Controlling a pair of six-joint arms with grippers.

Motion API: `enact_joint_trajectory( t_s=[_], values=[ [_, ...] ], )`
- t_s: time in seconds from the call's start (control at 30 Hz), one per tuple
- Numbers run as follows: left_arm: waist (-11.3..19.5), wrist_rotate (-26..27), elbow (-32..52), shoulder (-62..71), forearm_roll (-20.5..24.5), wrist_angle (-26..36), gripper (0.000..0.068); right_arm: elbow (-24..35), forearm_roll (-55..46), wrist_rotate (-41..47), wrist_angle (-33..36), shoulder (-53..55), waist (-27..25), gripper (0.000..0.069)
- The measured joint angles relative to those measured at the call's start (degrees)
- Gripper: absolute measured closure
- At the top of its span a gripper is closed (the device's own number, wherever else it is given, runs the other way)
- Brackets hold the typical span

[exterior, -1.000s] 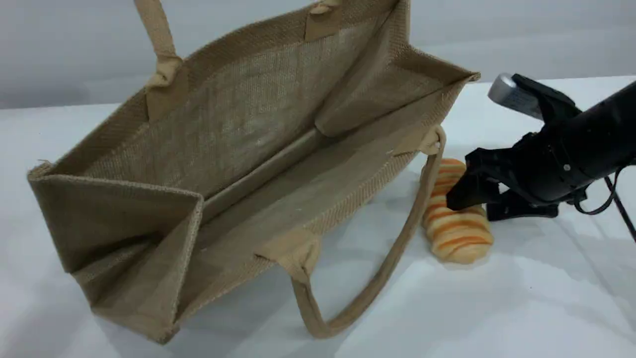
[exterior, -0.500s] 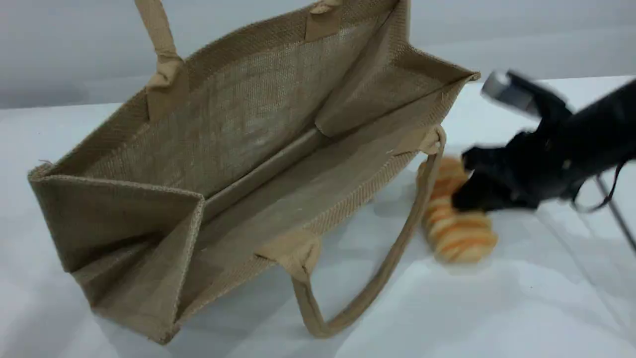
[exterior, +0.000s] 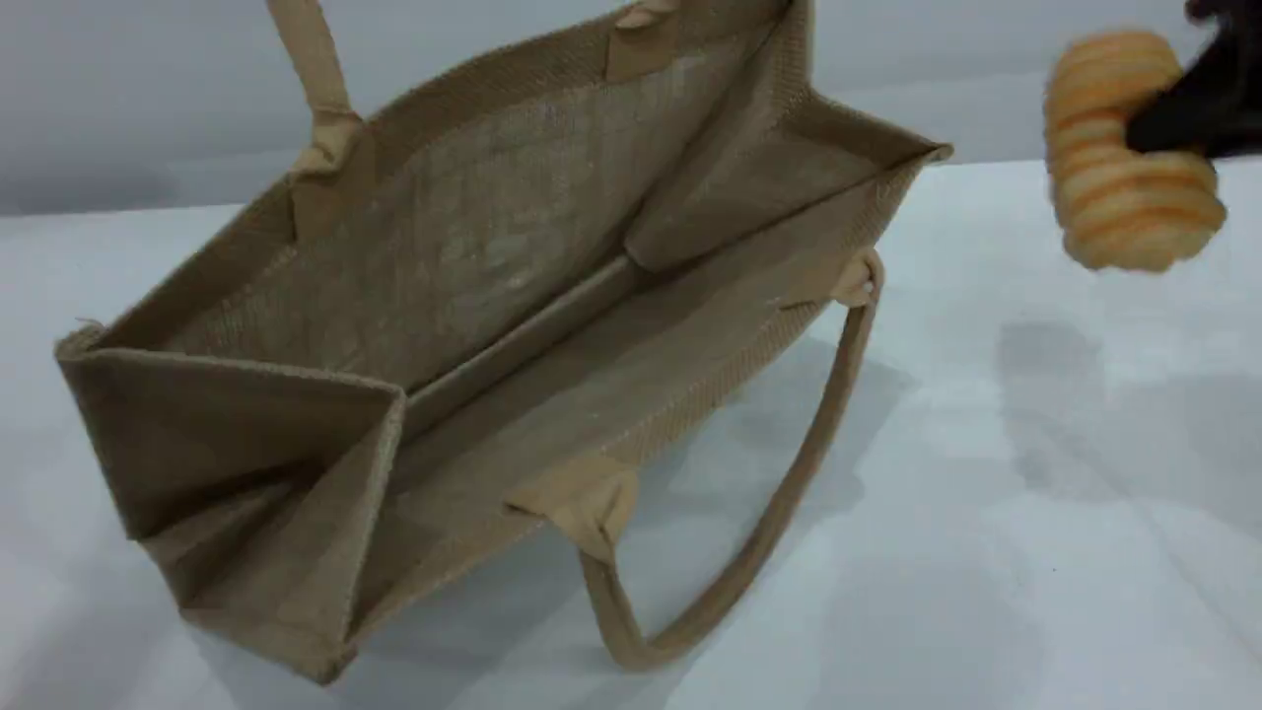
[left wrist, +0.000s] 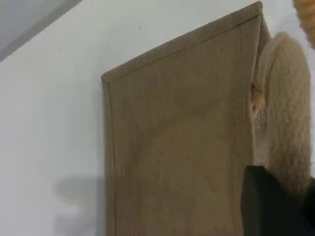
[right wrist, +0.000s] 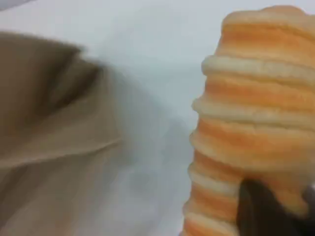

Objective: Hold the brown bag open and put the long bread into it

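Bread (exterior: 1124,148) looks soft and light; your right gripper (exterior: 1173,123) is clamped mid-loaf, far right, while the left fingers pinch the brown bag's (exterior: 473,296) handle (left wrist: 285,108).

Right end effector (exterior: 1149,138) raised, apparently clamped shut

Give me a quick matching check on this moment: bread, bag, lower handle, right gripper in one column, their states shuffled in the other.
Things:
1. bread
2. bag
3. lower handle
4. right gripper

States:
A. lying slack on the table
B. shut on a load, up at the right
C. mouth gaping, nothing inside
D. lifted clear of the table, striped orange

Pairs: 1-D, 2-C, 3-A, 4-B
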Motion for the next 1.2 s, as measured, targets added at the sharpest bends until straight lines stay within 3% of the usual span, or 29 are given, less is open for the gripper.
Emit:
enact_joint_trajectory(
  t_s=[0.13, 0.23, 0.5, 0.7, 0.8, 1.2],
  values=[
    [0.0, 0.0, 0.0, 0.0, -0.05, 0.0, 0.06, 1.68, 0.55, 1.0, 8.91, -6.17, 2.93, 0.0636],
    [0.0, 0.0, 0.0, 0.0, -0.14, 0.0, 0.06, 1.73, 1.22, 1.36, 11.33, -8.85, 6.82, 0.0638],
    [0.0, 0.0, 0.0, 0.0, -0.14, 0.0, 0.06, 1.73, 4.07, 2.17, 8.63, -9.17, 20.38, 0.0645],
    [0.0, -0.3, 0.0, 0.0, -0.14, 0.0, 0.06, 1.73, 6.33, 4.37, -0.94, -8.99, 29.72, 0.0645],
    [0.0, -0.35, 0.0, 0.0, -0.14, 0.0, 0.06, 1.73, 10.0, 4.14, -4.5, -8.03, 31.8, 0.0645],
    [0.0, -0.42, 0.05, 0.0, -1.94, 0.0, 0.06, -0.45, 25.16, -1.15, -5.14, 4.38, 31.87, 0.0645]
  ],
)
